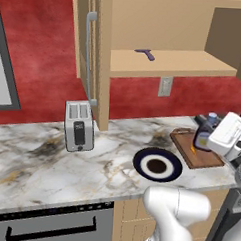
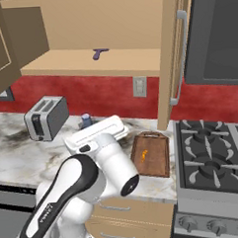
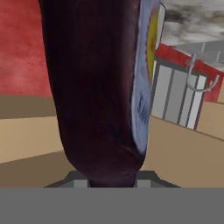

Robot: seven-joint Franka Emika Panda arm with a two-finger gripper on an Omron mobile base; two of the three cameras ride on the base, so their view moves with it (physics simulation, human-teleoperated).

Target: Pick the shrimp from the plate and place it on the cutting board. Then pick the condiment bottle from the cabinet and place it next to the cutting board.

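A white marble bench (image 1: 50, 164) with grey and ochre veins is running along the red wall. A silver toaster (image 1: 78, 125) is standing upright on it near the wall. The plate (image 1: 157, 164) is lying flat near the front edge, well apart from the toaster. The cutting board (image 2: 150, 154) is lying flat just beside the plate, near the stove (image 2: 212, 165), and the shrimp (image 2: 144, 153) is resting on the board. Above, the cabinet (image 2: 165, 59) is standing open, and a purple utensil (image 2: 99, 52) is lying on its tan shelf (image 1: 170, 65).
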